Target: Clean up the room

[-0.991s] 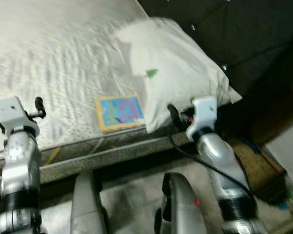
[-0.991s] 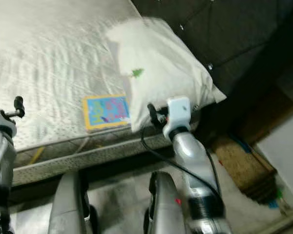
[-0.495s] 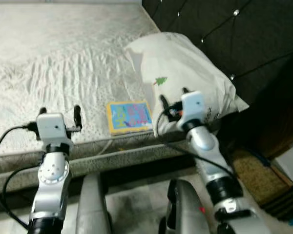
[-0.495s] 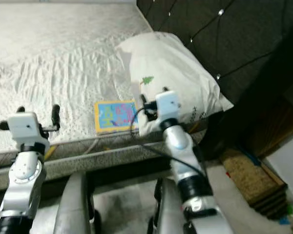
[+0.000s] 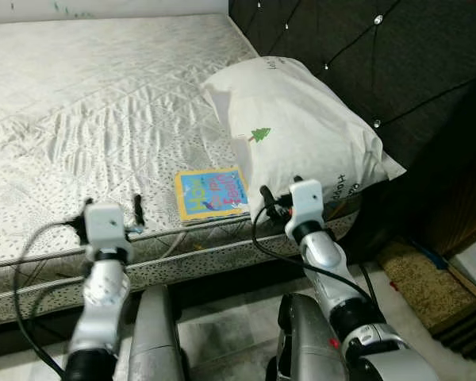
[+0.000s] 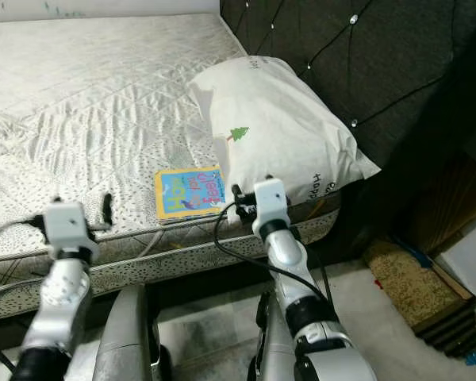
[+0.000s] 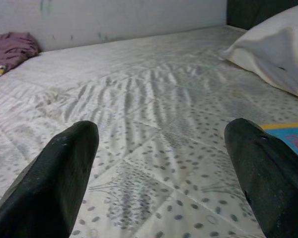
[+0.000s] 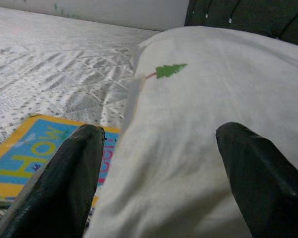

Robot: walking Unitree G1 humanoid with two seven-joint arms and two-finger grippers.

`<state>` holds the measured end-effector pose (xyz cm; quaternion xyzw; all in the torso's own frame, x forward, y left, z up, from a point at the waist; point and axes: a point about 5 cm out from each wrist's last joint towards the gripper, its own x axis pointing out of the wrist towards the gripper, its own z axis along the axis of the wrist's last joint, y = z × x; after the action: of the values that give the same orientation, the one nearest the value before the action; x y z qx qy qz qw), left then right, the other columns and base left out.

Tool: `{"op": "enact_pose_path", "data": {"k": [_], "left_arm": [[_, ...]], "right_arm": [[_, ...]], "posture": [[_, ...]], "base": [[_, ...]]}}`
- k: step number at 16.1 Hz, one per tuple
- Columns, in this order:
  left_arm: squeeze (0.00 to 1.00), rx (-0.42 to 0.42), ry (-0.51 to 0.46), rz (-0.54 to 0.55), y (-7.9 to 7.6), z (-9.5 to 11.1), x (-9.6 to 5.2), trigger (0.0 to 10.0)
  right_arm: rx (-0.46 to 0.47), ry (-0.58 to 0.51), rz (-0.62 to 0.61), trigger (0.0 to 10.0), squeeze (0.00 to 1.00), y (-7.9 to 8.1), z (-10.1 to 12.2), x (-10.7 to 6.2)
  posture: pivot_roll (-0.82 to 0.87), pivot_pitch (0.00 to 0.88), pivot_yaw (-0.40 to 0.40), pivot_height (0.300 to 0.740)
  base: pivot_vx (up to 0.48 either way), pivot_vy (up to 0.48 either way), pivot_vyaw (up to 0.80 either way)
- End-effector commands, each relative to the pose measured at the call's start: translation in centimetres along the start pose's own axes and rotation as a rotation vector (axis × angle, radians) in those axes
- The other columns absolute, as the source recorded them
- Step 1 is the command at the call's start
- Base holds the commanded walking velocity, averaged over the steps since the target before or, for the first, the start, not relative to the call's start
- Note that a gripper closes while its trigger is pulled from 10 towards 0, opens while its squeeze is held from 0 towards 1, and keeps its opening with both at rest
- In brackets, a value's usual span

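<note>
Book (image 5: 212, 193) flat on mattress (image 5: 79, 111) edge, between left end effector (image 5: 111, 216) and right end effector (image 5: 279, 196), both spread. Risk: right fingers snag pillow (image 5: 301, 131) instead.

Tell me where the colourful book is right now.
In the left eye view the book lies flat near the mattress's front edge, tucked against the pillow, just left of the right gripper.

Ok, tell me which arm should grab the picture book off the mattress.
Right. The right gripper hangs open just beside the picture book, at the pillow. The left gripper, also open, sits farther off.
</note>
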<state>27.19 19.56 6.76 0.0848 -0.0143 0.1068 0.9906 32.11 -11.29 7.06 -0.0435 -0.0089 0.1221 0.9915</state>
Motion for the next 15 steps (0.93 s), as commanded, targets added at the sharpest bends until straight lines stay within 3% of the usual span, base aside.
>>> {"op": "enact_pose_path", "data": {"k": [1, 3, 5, 6, 8, 10, 12, 13, 14, 15], "left_arm": [[0.0, -0.003, -0.046, -0.007, -0.3, 0.7, -0.3, 10.0], [0.0, -0.028, -0.058, -0.06, -0.7, 0.4, -1.9, 10.0], [0.0, 0.01, 0.011, -0.132, -1.3, -2.0, -4.1, 10.0], [0.0, 0.024, 0.031, -0.136, -1.3, -2.4, -4.5, 10.0], [0.0, 0.06, 0.072, -0.137, -0.6, -3.1, -5.3, 10.0], [0.0, 0.08, 0.076, -0.112, 0.6, -3.2, -5.7, 10.0], [0.0, 0.051, 0.026, -0.07, 0.7, -1.3, -3.8, 10.0], [0.0, 0.046, -0.034, -0.08, -0.1, -0.3, -3.3, 10.0], [0.0, 0.038, -0.055, -0.07, -0.5, 0.3, -3.1, 10.0], [0.0, -0.031, -0.063, -0.055, -0.7, 1.2, -3.2, 10.0]], "right_arm": [[0.014, -0.009, -0.007, 10.0, 0.0, -0.3, -0.4, -0.7], [0.029, -0.007, 0.016, 10.0, 0.0, 0.3, -1.6, -2.8], [0.034, 0.06, 0.004, 10.0, 0.0, 1.0, -3.9, -5.6], [0.017, 0.082, -0.012, 10.0, 0.0, 1.0, -4.4, -6.0], [-0.041, 0.087, -0.051, 10.0, 0.0, 0.6, -4.2, -6.2], [-0.02, 0.094, -0.101, 10.0, 0.0, -0.1, -3.7, -6.4], [0.026, 0.078, -0.124, 10.0, 0.0, -0.6, -2.4, -4.5], [0.046, 0.044, -0.1, 10.0, 0.0, -0.3, -1.8, -3.9], [0.016, 0.02, -0.065, 10.0, 0.0, -0.4, -1.5, -3.6], [0.043, 0.004, -0.071, 10.0, 0.0, -0.8, -0.8, -3.5]], "posture": [[0.05, 0.0, -0.034, 0.557], [0.05, 0.0, -0.044, 0.557], [0.04, 0.0, -0.035, 0.557], [0.04, 0.0, -0.032, 0.557], [0.02, 0.0, -0.021, 0.557], [0.01, 0.0, -0.018, 0.557], [0.02, 0.0, -0.023, 0.557], [0.02, 0.0, -0.024, 0.557], [0.03, 0.0, -0.035, 0.557], [0.04, 0.0, -0.042, 0.557]], "base": [[0.0, 0.0, 0.0], [0.0, 0.0, 0.0], [0.0, 0.0, 0.0], [0.0, 0.0, 0.0], [0.0, 0.0, 0.0], [0.0, 0.0, 0.0], [0.0, 0.0, 0.0], [0.0, 0.0, 0.0], [0.0, 0.0, 0.0], [0.0, 0.0, 0.0]]}}
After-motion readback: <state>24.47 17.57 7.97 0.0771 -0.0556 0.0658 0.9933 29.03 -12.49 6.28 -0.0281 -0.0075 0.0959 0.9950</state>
